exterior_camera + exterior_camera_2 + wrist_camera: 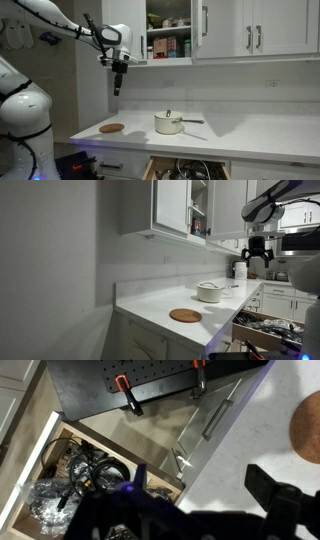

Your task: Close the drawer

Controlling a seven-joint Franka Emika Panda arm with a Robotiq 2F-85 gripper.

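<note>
**1. Subject.** The wide, shallow kitchen drawer point(40, 455), with a flat white front and light wood inner sides, stands pulled out from under the smooth white worktop point(250, 130). It sits below and in front of the white lidded pot point(168, 124). It holds dark, tangled contents point(80, 475) that I cannot identify.

**2. Handling (assessment).**
- The drawer should be rigid and run on slides.
- With that load I expect steady, moderate resistance, not a weight to lift.
- I should bear on the flat front near its middle, so the box does not skew.
- The slim bar handle is probably slick, and a push does not need it.
- Anything standing proud of the wood sides could jam at the worktop edge.

**3. My state.** My black gripper point(117, 88) hangs in the air high above the pot's level, near the worktop's front edge, off to one side of the round, flat brown trivet point(112, 128) beside the pot. It is well apart from the drawer. My fingers point(280, 500) are spread wide with nothing between them.

**4. Surroundings.** The worktop carries the pot and the trivet near it. White wall cupboards point(250, 25) hang above the pot, and one door is open on stocked shelves. The wall behind the pot is plain white.
</note>
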